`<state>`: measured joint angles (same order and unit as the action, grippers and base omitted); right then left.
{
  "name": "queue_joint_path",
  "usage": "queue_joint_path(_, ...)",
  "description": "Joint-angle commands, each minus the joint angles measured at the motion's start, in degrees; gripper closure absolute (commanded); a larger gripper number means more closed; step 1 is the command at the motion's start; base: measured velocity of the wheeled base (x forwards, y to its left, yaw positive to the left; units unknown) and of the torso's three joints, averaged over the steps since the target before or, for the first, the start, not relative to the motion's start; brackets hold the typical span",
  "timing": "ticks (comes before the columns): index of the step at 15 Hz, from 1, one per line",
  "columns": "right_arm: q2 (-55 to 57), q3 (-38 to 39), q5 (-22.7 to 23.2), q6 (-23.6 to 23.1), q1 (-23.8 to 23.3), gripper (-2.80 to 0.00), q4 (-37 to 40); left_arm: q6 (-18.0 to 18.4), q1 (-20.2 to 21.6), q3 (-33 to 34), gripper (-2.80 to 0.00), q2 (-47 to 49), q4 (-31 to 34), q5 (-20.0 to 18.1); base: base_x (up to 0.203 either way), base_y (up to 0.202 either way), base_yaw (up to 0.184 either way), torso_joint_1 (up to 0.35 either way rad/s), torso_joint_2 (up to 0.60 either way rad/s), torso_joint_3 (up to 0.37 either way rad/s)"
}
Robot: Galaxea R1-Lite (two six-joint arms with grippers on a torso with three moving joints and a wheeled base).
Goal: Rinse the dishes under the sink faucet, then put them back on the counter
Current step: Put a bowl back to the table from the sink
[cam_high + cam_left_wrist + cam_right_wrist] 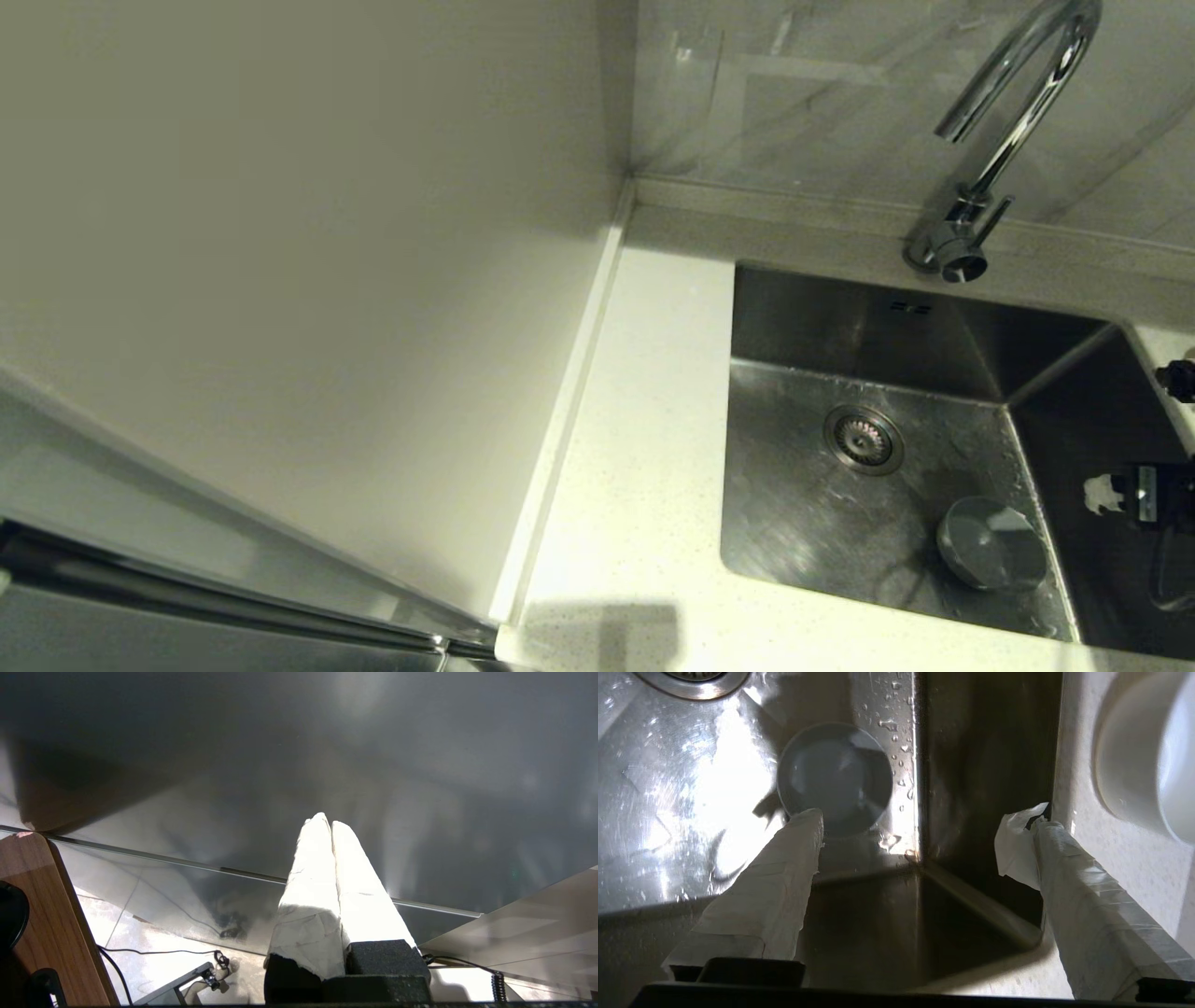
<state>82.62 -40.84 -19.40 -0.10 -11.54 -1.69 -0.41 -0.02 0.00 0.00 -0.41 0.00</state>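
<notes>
One pale grey bowl [991, 543] sits upright on the floor of the sink [812, 523], near its right wall and well apart from the faucet [1013, 112]; a second, white bowl [1148, 756] rests on the worktop [1115, 868] just beside the basin's edge. Your right gripper [920, 826] hangs over the sink's near right corner with its jaws spread wide and nothing between them, one taped finger [784, 877] reaching close to the grey bowl's rim. Your left gripper [331, 830] is parked off the scene, fingers pressed together.

Expect the grey bowl to be stiff, light and breakable, and slick too: droplets bead the steel around it, and it looks wet inside, though the glare makes that hard to confirm. Take it across the rim, one finger inside the wall and one outside, on the side facing you. Squeeze gently and lift straight up, since a wet glazed lip could slide out sideways against the steel.
</notes>
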Motion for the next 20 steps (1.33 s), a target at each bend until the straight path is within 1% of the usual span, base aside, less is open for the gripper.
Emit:
queue_joint_path(1, 5.68, -1.18, -0.08, -0.12, 0.11, -2.8, -0.85, -0.02, 0.02, 0.18, 0.0, 0.0, -0.02, 0.0, 0.0, 0.0, 0.0, 0.0, 0.0, 0.0)
queue_joint_path(5, 16.31, 1.55, 0.62, -0.03, 0.19, -2.8, -2.24, -0.02, 0.02, 0.18, 0.0, 0.0, -0.02, 0.0, 0.0, 0.0, 0.0, 0.0, 0.0, 0.0)
queue_joint_path(6, 18.22, 2.27, 0.19, -0.17, 0.19, -2.8, -3.85, -0.02, 0.02, 0.18, 0.0, 0.0, -0.02, 0.0, 0.0, 0.0, 0.0, 0.0, 0.0, 0.0)
queue_joint_path(7, 18.78, 2.52, -1.49, -0.97, 0.32, -2.8, -5.3, -0.02, 0.02, 0.18, 0.0, 0.0, -0.02, 0.0, 0.0, 0.0, 0.0, 0.0, 0.0, 0.0)
queue_joint_path(9, 18.86, 3.0, -5.33, -5.4, 1.87, -2.8, -5.18, -0.02, 0.02, 0.18, 0.0, 0.0, -0.02, 0.0, 0.0, 0.0, 0.0, 0.0, 0.0, 0.0)
queue_joint_path(11, 18.71, 3.05, -6.23, -6.46, 4.69, -2.8, -4.92, -0.02, -0.06, 0.18, 0.0, 0.0, -0.02, 0.0, 0.0, 0.0, 0.0, 0.0, 0.0, 0.0)
queue_joint_path(14, 19.36, 3.41, -8.72, -6.66, 9.79, -2.8, -4.74, -0.02, 0.02, 0.18, 0.0, 0.0, -0.02, 0.0, 0.0, 0.0, 0.0, 0.0, 0.0, 0.0)
queue_joint_path(16, 22.27, 1.78, -9.66, -6.55, 11.77, -2.8, -5.55, -0.02, 0.02, 0.18, 0.0, 0.0, -0.02, 0.0, 0.0, 0.0, 0.0, 0.0, 0.0, 0.0)
queue_joint_path(17, 24.13, 0.51, -11.02, -6.32, 12.38, -2.8, -6.17, -0.02, 0.02, 0.18, 0.0, 0.0, -0.02, 0.0, 0.0, 0.0, 0.0, 0.0, 0.0, 0.0)
queue_joint_path(18, 26.6, -1.14, -12.43, -5.6, 12.89, -2.8, -7.48, -0.02, 0.02, 0.18, 0.0, 0.0, -0.02, 0.0, 0.0, 0.0, 0.0, 0.0, 0.0, 0.0)
queue_joint_path(20, 31.29, -5.9, -15.31, -2.52, 13.43, -2.8, -9.65, -0.02, -0.05, 0.18, 0.0, 0.0, -0.02, 0.0, 0.0, 0.0, 0.0, 0.0, 0.0, 0.0)
